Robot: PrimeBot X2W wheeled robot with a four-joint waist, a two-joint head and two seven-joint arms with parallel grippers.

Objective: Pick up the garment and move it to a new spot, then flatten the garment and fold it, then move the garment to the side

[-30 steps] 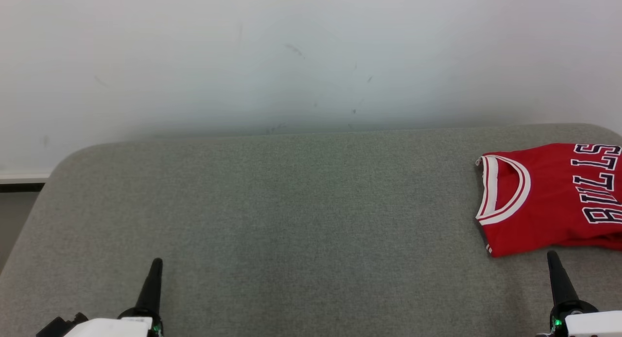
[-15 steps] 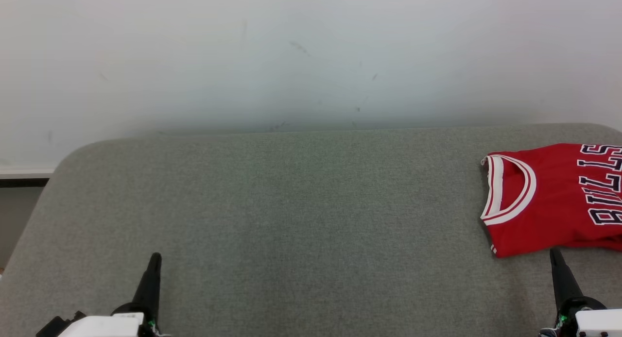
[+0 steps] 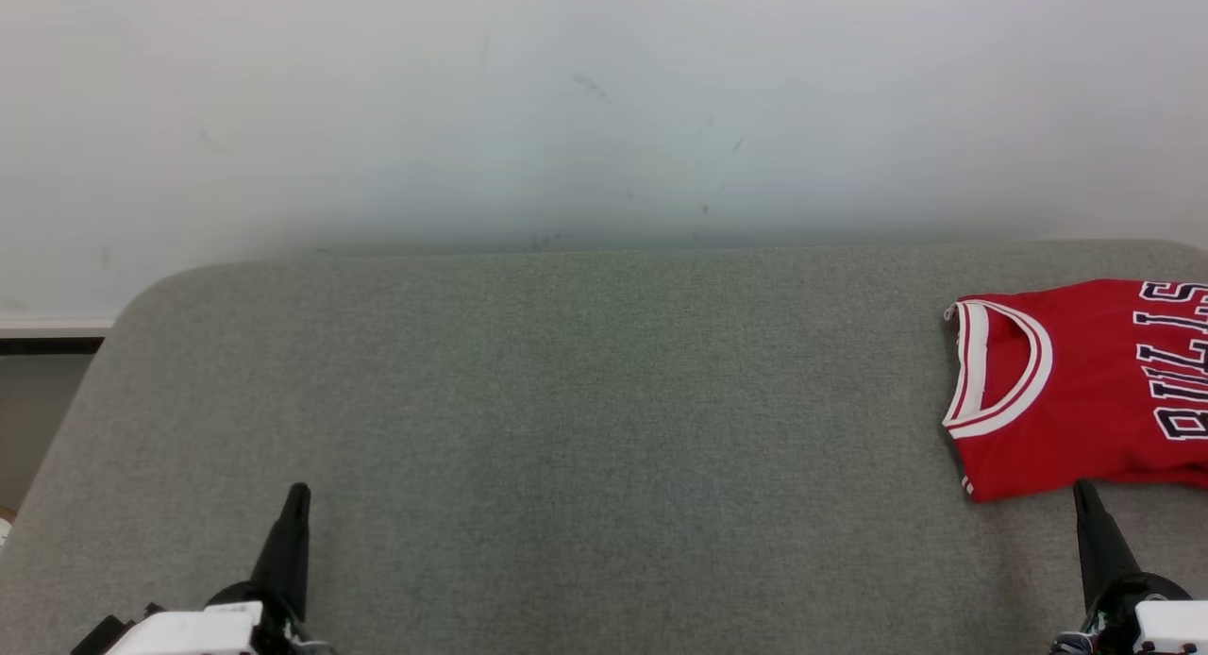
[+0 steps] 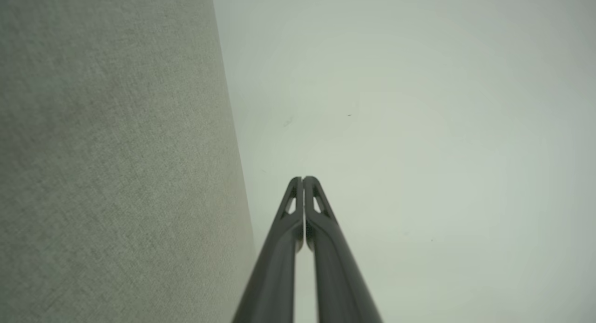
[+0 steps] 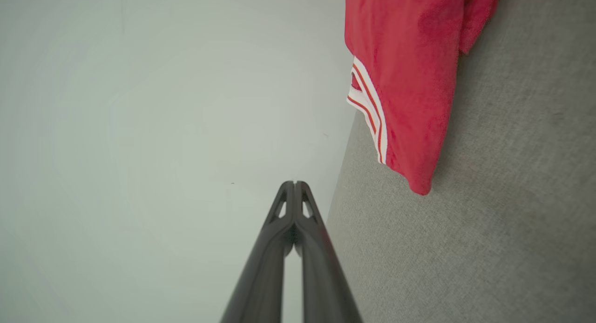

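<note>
Jersey (image 3: 1085, 391) lay folded at right of frame — task looked done. Left gripper (image 3: 298, 491), right gripper (image 3: 1083, 487): jaws pressed together, empty.

A bench (image 3: 566, 428) covered in grey woven fabric is stretching across the lower half of the head view, its far corners rounding off. A white wall (image 3: 377, 117) is rising just behind it, carrying a few faint dark scuff marks (image 3: 590, 84). At far left, a pale baseboard (image 3: 52, 327) is running above a strip of grey floor (image 3: 33, 419).
</note>
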